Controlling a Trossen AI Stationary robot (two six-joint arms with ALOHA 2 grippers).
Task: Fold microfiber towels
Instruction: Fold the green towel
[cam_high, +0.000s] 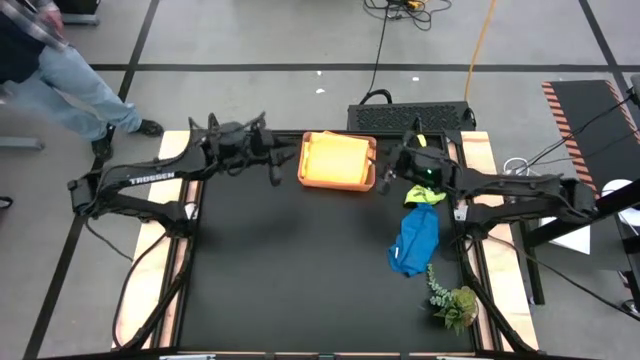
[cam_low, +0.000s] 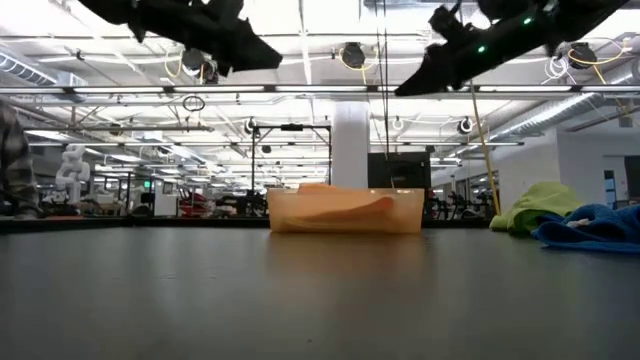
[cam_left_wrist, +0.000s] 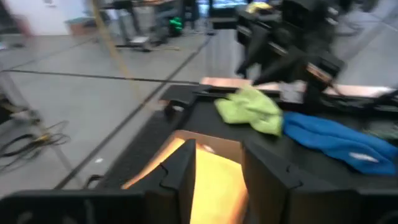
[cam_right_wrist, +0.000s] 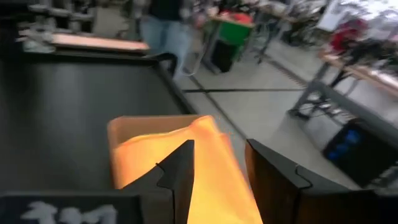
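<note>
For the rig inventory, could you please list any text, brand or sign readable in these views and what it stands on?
"TROSSEN": white letters on the left arm, high view.
White marks at the right wrist view's lower edge: too blurred to read.
Nothing else readable.

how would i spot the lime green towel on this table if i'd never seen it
Start at the orange tray at the black table's far edge. Just right of it, under the right gripper, a crumpled lime green towel lies. It touches the larger blue towel; only colour and size separate them.
</note>
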